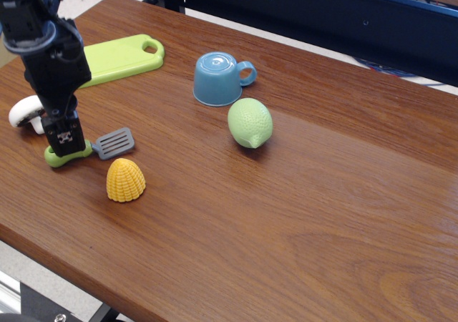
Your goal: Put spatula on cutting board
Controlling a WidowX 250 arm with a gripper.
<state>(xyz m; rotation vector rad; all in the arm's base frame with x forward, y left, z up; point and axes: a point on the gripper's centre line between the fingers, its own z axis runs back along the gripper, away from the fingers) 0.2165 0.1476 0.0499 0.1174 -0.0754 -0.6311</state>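
Note:
The spatula (107,145) lies on the table at the left, its dark slotted blade pointing right and its lime-green handle (63,156) pointing left. My black gripper (66,142) has come down right over the handle, with its tip at the handle's middle and hiding part of it. Only one finger face (64,132) shows, so I cannot see the gap between the jaws. The lime-green cutting board (122,56) lies flat at the back left, apart from the spatula, with its hole to the right.
A white mushroom (20,111) sits just left of the gripper, partly hidden by it. A yellow corn piece (126,180) stands right below the spatula. A blue cup (218,79) and a green lemon-shaped fruit (250,122) stand mid-table.

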